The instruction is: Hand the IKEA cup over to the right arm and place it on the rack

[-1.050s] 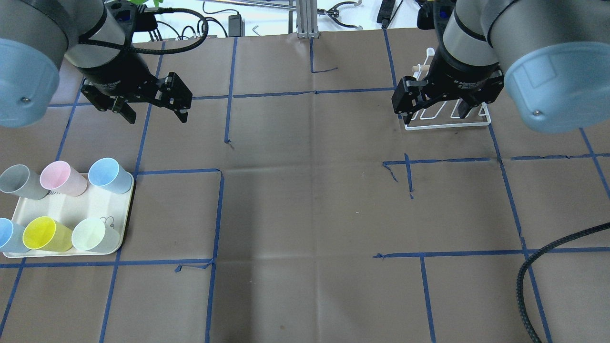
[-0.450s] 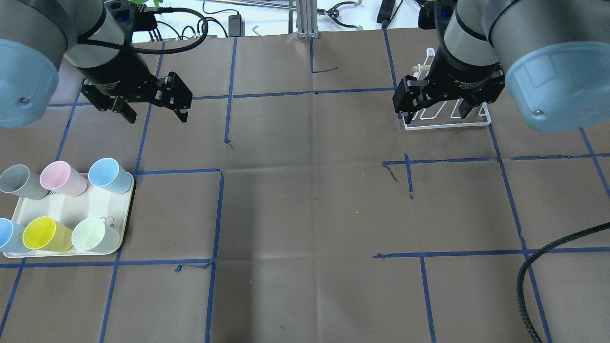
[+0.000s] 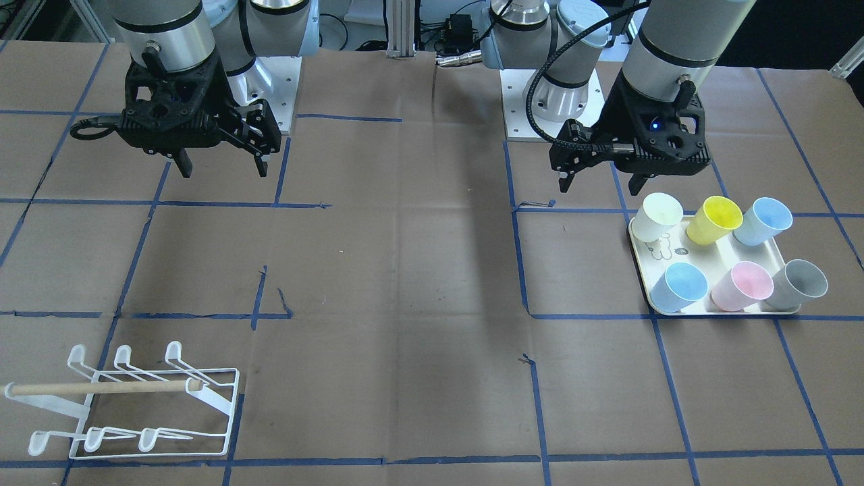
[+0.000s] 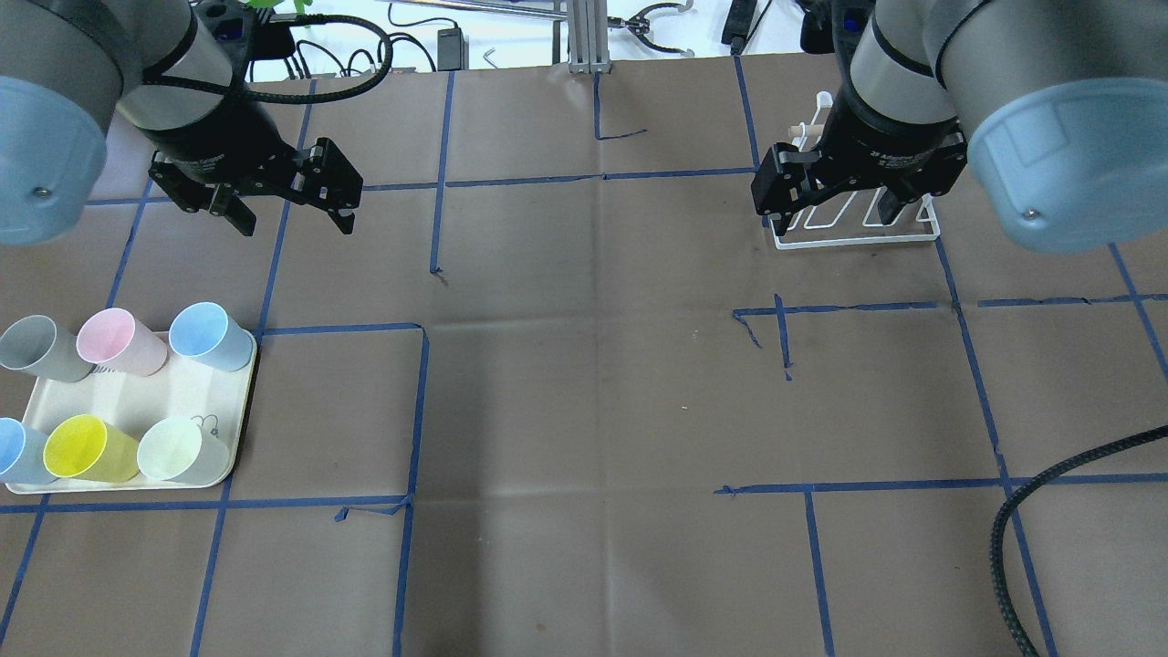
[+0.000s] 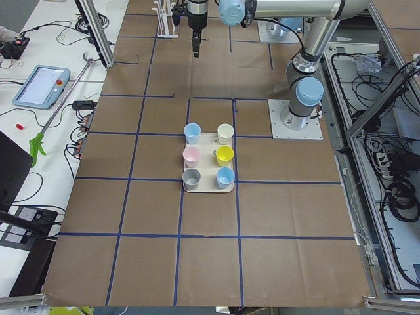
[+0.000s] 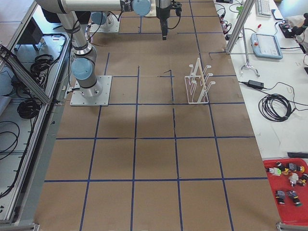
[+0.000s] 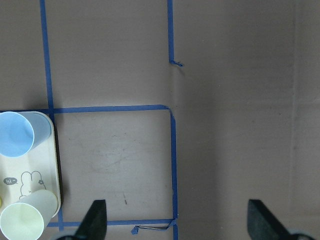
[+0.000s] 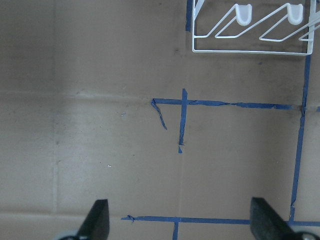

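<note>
— Where are the cups (image 3: 715,219) sitting?
— Six pastel ones are standing upright on the tray (image 3: 709,253).
— And the rack (image 3: 101,388)?
— White wire, it's standing well apart; the right arm (image 3: 169,47) is hovering away from it.

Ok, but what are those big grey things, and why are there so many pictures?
They are two robot arms at a table covered in brown paper with blue tape lines. Each arm ends in a black claw with two fingers. The left claw and the right claw are both open and hold nothing. All the pictures show one moment. Two cameras look down from high up, one behind the robot and one facing it. Two look from the table's ends. Two tiny ones sit on the wrists and peer down between the claw fingers. On a cream tray stand six coloured cups. On the right arm's side of the table is a white wire rack for hanging cups.
</note>
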Controlling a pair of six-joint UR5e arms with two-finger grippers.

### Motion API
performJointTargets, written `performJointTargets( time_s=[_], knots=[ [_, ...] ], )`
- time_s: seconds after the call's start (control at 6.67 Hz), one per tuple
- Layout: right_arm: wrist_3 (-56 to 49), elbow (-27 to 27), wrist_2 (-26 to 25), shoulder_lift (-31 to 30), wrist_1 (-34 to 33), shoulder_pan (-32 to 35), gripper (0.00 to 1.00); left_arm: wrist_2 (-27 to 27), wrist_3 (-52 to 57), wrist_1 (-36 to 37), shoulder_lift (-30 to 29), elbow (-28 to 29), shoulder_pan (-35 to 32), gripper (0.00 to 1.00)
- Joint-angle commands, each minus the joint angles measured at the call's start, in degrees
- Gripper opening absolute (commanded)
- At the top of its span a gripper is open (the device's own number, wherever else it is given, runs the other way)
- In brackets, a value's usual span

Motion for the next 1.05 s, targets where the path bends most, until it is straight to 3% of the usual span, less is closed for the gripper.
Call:
performJointTargets(
  time_s=[0.0,0.45,0.9],
  knots=[
    [-0.02,-0.06,0.04,0.01,-0.03,0.01,1.00,-0.02,5.98,0.33,-0.05,-0.02,4.90,1.00],
    [-0.02,-0.15,0.30,0.01,-0.21,0.01,1.00,-0.29,19.69,0.68,-1.28,-0.80,16.50,1.00],
    [0.07,-0.06,0.39,0.54,-2.23,0.09,1.00,-0.20,23.95,12.15,-5.66,-6.32,20.31,1.00]
  ],
)
